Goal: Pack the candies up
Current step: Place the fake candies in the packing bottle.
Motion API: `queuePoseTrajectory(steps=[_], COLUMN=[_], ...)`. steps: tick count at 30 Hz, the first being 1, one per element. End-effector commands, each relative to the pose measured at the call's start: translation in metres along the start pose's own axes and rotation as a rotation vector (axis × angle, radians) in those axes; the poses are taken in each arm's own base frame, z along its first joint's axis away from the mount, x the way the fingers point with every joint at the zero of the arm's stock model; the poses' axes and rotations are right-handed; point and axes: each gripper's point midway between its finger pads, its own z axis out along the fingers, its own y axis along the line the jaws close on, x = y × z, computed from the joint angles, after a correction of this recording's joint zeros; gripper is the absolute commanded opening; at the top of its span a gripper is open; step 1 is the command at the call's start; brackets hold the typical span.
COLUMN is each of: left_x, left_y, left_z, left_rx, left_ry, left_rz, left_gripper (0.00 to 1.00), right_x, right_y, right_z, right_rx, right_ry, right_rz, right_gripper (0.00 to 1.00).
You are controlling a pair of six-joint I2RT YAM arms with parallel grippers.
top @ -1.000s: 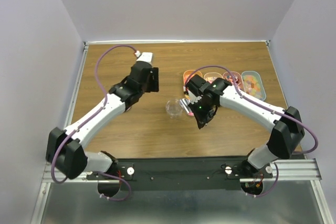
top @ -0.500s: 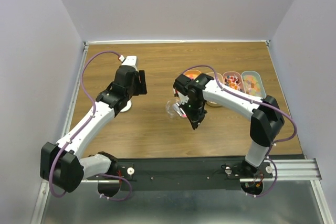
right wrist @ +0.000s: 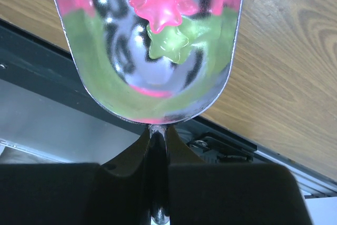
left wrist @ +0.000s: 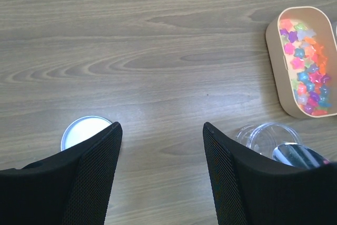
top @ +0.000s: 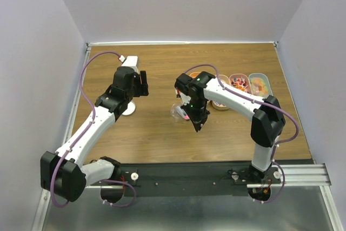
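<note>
The right gripper (right wrist: 158, 154) is clenched on the thin handle of the metal scoop (right wrist: 158, 82), which cradles two star-shaped candies (right wrist: 160, 6) — one pink, one green (both glossy). Since a second ago the scoop has shifted slightly left, still at the clear cup (left wrist: 260, 133). The left gripper (left wrist: 160, 146) hangs released — bare table (left wrist: 158, 51) lies ahead, white lid (left wrist: 84, 129) at its left, tray (left wrist: 270, 40) at right.

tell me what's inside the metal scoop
In the metal scoop: a pink star candy overlapping a green star candy. The bowl's far end is out of frame, so more may hide there.
</note>
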Motion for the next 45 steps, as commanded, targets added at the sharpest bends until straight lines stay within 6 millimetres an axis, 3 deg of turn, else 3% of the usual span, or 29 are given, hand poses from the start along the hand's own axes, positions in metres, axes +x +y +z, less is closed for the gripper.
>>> queuePoseTrajectory(steps=[1, 7, 14, 27, 45], left_x=[0.004, 0.023, 0.041, 0.071, 0.098], left_y=[-0.012, -0.054, -0.073, -0.132, -0.147], left_z=[-0.004, -0.012, -0.013, -0.011, 0.006], left_rx=[0.093, 0.341, 0.409, 0.551, 0.541], left_ry=[0.003, 0.038, 0.074, 0.132, 0.2], left_rz=[0.022, -0.008, 0.001, -0.033, -0.012], left_gripper=[0.71, 0.71, 0.68, 0.65, 0.6], right_x=[0.013, 0.012, 0.014, 0.018, 0.019], right_y=[0.006, 0.002, -0.001, 0.0, 0.003], right_z=[-0.002, -0.001, -0.005, -0.009, -0.019], right_rx=[-0.01, 0.011, 0.021, 0.016, 0.005], right_ry=[0.073, 0.071, 0.056, 0.043, 0.005], right_rz=[0.014, 0.003, -0.007, -0.011, -0.03], right_gripper=[0.01, 0.01, 0.01, 0.01, 0.01])
